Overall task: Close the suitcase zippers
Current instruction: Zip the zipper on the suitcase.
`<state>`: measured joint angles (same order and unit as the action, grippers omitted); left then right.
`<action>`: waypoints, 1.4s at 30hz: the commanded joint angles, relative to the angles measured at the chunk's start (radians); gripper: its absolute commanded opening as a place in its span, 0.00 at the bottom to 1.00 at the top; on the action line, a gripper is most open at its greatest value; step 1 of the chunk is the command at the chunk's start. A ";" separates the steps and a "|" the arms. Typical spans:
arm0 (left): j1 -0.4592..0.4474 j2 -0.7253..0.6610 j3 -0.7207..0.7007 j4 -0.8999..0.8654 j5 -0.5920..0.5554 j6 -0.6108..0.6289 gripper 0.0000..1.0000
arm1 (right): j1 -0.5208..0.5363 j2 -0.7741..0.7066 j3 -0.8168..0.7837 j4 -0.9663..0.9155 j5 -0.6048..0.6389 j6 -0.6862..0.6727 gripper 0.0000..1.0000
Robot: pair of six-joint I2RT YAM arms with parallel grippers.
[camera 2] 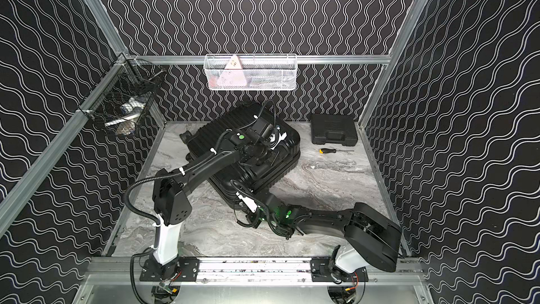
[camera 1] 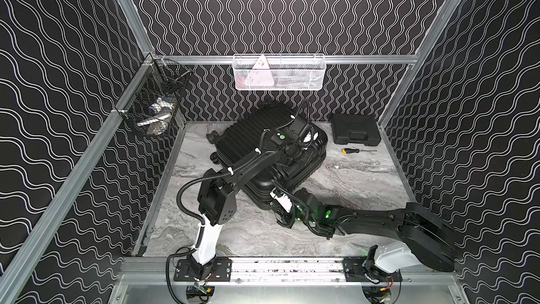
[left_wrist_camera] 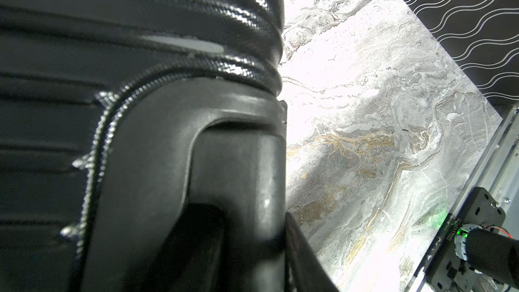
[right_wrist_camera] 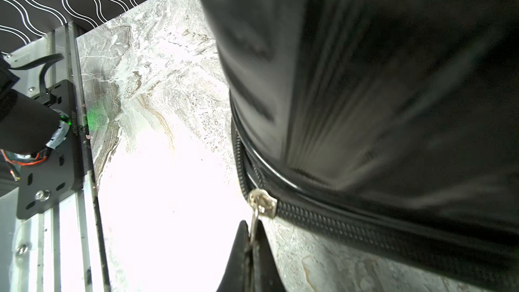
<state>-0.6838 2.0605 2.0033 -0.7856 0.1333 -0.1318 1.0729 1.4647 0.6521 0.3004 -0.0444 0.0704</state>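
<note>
Nearby, a tool case (camera 1: 356, 131) and screwdriver (camera 1: 350, 150) lie apart from the suitcase (camera 1: 248, 135).

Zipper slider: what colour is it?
Silver; the slider shows best in the right wrist view.

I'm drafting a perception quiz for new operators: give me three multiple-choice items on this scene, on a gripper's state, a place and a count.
1. The right gripper is: A. shut on a zipper pull of the suitcase; B. open, holding nothing; C. shut on nothing.
2. The screwdriver lies: A. on the suitcase; B. in the right gripper; C. on the table in front of the tool case.
3. Baskets hanging on the walls: A. one; B. two; C. three.
Key: 1 A, the right wrist view shows the pull pinched between its fingertips; 2 C, seen in both top views; 3 B, a white basket at the back, a black basket at the side.
</note>
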 commanded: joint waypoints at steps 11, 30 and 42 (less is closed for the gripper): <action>0.007 0.029 0.041 0.137 -0.086 -0.057 0.27 | 0.042 -0.008 0.030 0.092 -0.098 0.001 0.00; 0.003 -0.013 -0.015 -0.211 -0.075 0.127 0.64 | -0.042 -0.092 -0.127 0.092 0.106 0.096 0.00; -0.006 0.064 0.122 -0.352 -0.216 0.166 0.47 | -0.062 -0.124 -0.151 0.080 0.096 0.081 0.00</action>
<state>-0.6971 2.0933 2.1094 -0.9730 0.0330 0.0017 1.0134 1.3533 0.5068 0.3828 0.0498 0.1604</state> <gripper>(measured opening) 0.473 0.050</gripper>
